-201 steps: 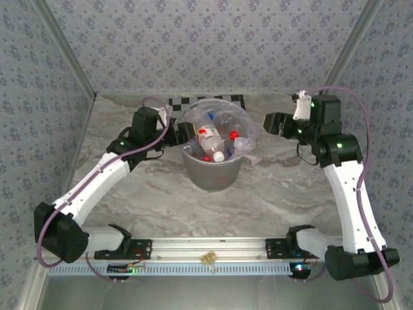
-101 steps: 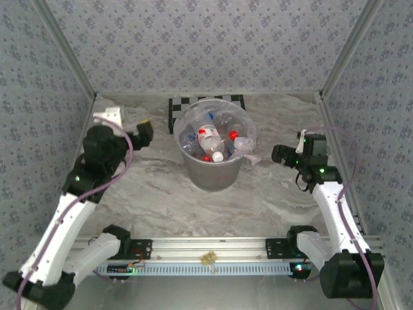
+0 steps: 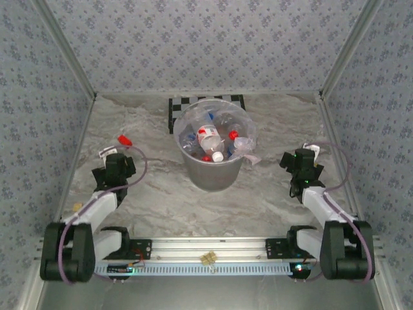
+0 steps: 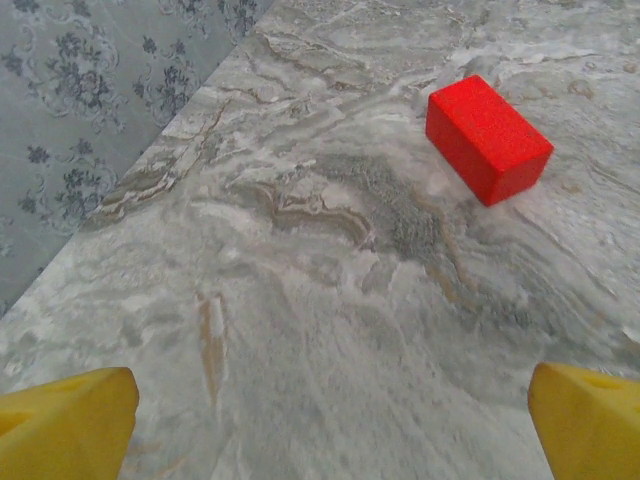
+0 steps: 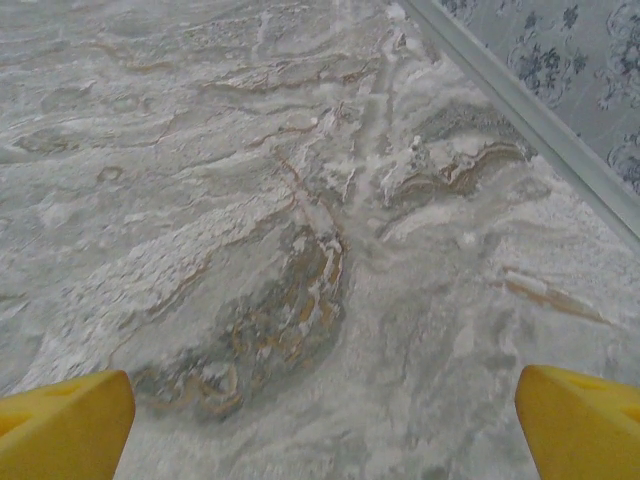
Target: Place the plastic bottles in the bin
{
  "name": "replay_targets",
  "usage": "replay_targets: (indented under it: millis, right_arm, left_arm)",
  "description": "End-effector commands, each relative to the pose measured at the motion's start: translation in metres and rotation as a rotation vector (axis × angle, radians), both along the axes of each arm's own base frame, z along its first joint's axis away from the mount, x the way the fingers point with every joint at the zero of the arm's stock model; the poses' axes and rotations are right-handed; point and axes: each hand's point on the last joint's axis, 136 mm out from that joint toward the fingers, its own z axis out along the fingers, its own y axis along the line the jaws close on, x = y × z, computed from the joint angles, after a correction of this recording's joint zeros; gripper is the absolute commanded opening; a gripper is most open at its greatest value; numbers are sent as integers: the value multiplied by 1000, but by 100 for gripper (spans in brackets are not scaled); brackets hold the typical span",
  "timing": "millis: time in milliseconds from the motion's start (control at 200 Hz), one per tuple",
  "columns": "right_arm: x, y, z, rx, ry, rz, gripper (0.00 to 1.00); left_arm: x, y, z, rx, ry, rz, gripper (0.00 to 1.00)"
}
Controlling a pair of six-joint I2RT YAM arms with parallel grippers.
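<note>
A: How far along?
B: All bottles (image 3: 210, 139) I see lie in the bin (image 3: 213, 175), between the two pairs of fingers, well apart from each
A: Fingers?
B: Spread wide and empty, both left fingers (image 4: 65, 425) and right fingers (image 5: 60, 425); red block (image 4: 488, 138) just ahead of the left. Likely done

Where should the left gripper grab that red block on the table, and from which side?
Probably across the two long side faces of the red block, coming down from above: it lies flat on the table, a plain box with parallel sides and room beside each.
</note>
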Motion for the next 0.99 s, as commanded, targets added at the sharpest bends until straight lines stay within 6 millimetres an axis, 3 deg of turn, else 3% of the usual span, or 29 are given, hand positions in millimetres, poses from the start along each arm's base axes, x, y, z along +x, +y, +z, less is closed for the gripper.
replay_targets:
  millis: [0, 130, 220, 310, 400, 430, 470, 530, 570, 605, 660, 705, 990]
  right_arm:
    - [18, -9, 11, -74, -107, -19, 100]
    - [34, -6, 17, -114, -167, 26, 100]
    - [45, -8, 16, -106, -206, 41, 100]
    - [59, 3, 9, -153, -197, 113, 100]
    - [67, 21, 2, -169, -168, 209, 100]
    - [65, 23, -13, -137, -148, 215, 100]
    - [67, 19, -3, -176, -225, 198, 100]
    - [62, 16, -10, -104, -167, 178, 100]
    - [66, 17, -5, -151, -198, 201, 100]
    - [65, 17, -7, -152, -182, 198, 100]
    - [65, 16, -6, -146, -184, 199, 100]
    - [64, 17, -7, -148, -176, 198, 100]
    - [65, 18, -7, -158, -173, 204, 100]
  left_arm:
    - [37, -5, 26, 19, -172, -52, 100]
    - [66, -11, 25, 0, -182, -127, 100]
    - [82, -9, 10, -6, -161, -145, 100]
    - [92, -30, 8, 23, -120, -241, 100]
    - [89, -29, 6, 17, -125, -240, 100]
    - [89, -29, 7, 14, -127, -240, 100]
    - [88, -28, 7, 14, -137, -239, 100]
    - [86, -29, 6, -4, -153, -256, 100]
    - [83, -32, -2, -25, -158, -284, 100]
    - [85, -32, 3, -10, -231, -294, 100]
    - [81, -33, -4, -32, -154, -290, 100]
    - [84, -33, 2, -13, -216, -295, 100]
    - [83, -33, -1, -15, -188, -290, 100]
